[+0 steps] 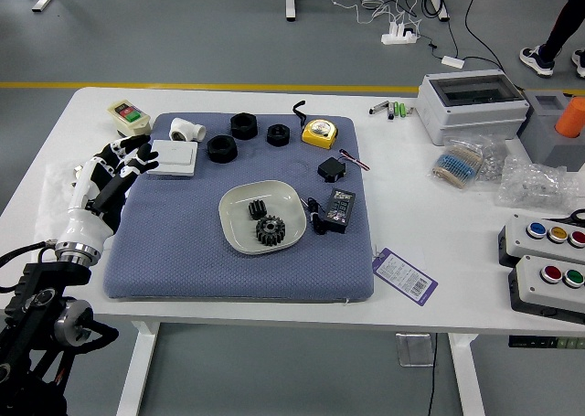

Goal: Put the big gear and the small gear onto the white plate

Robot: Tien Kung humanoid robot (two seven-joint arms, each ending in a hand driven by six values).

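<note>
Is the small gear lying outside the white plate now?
No, the small gear lies inside the white plate, beside the big gear.

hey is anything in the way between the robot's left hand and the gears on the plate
The white box, beside the left hand, might obstruct a low path. Beyond it, only the rim of the white plate stands before the small gear and big gear.
</note>
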